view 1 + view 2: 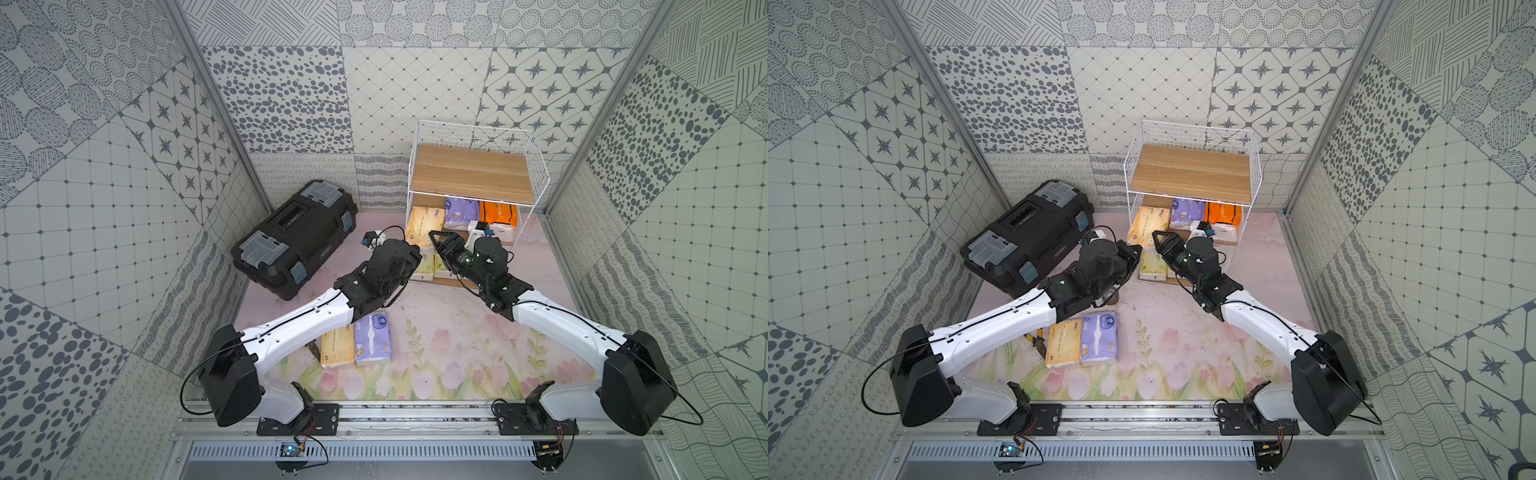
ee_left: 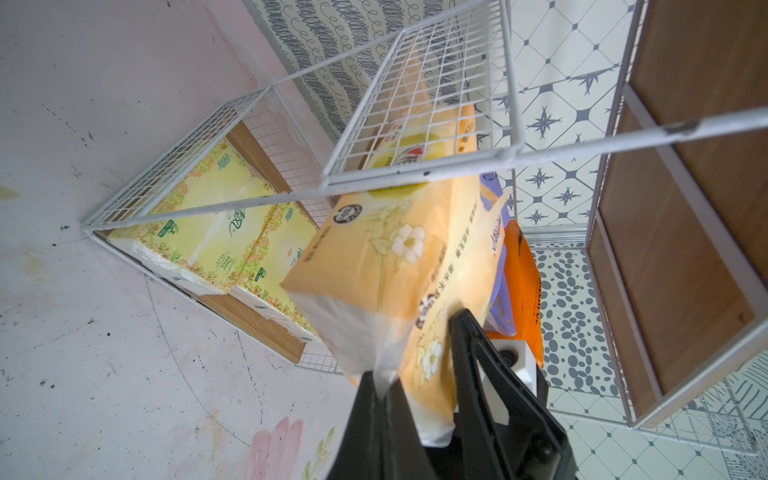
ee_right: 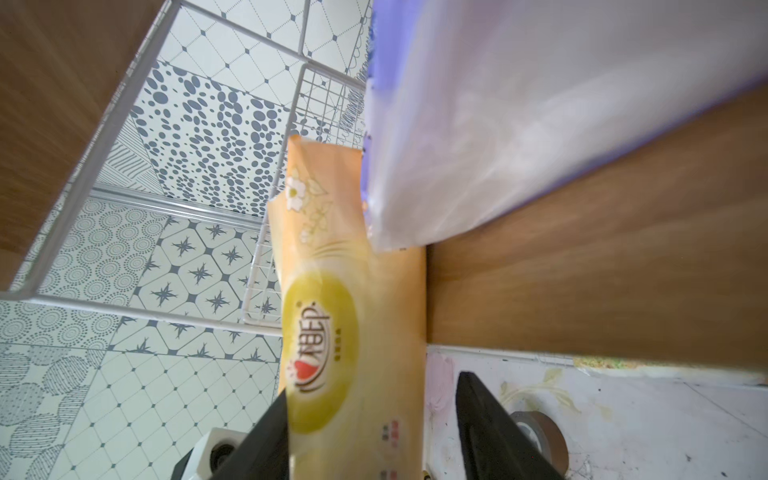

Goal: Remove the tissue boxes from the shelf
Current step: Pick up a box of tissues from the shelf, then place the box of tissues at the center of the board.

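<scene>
Shelf (image 1: 473, 174) at back, toolbox (image 1: 295, 239) left of it, two tissue packs (image 1: 372, 340) (touching) on table (image 1: 457, 353) in front, more packs (image 1: 457, 210) inside shelf.

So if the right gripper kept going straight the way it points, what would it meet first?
The pale orange tissue pack: it sits between the right gripper's fingers. Farther on probably the lavender pack on the shelf, though depth is unclear.

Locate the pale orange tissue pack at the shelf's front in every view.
In a top view: pale orange pack near centre.
In a top view: about centre.
Left wrist: centre, end between the fingers.
Right wrist: lower centre.
Shared landmark: lavender pack beside it.
</scene>
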Robot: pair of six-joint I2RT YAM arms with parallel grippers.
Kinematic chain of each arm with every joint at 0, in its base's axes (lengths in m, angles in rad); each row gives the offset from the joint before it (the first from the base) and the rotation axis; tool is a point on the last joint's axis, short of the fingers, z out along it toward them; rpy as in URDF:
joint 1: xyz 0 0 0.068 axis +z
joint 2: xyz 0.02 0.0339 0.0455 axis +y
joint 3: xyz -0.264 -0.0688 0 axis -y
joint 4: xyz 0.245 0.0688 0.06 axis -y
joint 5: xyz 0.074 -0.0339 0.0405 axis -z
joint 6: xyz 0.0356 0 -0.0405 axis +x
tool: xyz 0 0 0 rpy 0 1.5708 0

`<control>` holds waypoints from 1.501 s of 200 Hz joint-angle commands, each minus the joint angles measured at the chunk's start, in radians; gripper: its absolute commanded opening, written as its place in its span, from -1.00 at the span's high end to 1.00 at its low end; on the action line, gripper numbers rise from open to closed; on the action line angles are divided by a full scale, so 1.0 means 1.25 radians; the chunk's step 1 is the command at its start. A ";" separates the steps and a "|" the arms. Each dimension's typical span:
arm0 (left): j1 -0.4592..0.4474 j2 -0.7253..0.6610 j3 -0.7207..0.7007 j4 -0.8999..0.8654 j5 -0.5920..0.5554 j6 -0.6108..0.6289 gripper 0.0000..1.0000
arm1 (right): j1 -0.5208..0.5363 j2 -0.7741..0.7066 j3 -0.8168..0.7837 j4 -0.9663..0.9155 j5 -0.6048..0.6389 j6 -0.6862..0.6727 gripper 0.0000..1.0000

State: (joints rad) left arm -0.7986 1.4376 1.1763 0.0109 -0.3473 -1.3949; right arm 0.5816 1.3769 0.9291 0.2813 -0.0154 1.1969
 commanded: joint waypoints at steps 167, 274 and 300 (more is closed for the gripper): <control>0.029 -0.339 -0.265 0.016 0.022 0.221 -0.55 | -0.041 -0.246 -0.082 -0.147 -0.250 -0.179 0.65; 0.056 -0.345 -0.450 -0.103 0.022 0.093 -0.53 | 0.079 -0.271 -0.240 -0.312 -0.241 -0.257 0.62; 0.057 -0.329 -0.461 -0.086 0.030 0.068 -0.52 | 0.134 -0.202 -0.289 -0.203 -0.200 -0.211 0.62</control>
State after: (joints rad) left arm -0.7319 1.0042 0.6228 -0.0975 -0.3210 -1.2457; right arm 0.7006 1.0664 0.6147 -0.1425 -0.3218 0.8852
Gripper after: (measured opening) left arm 0.763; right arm 0.212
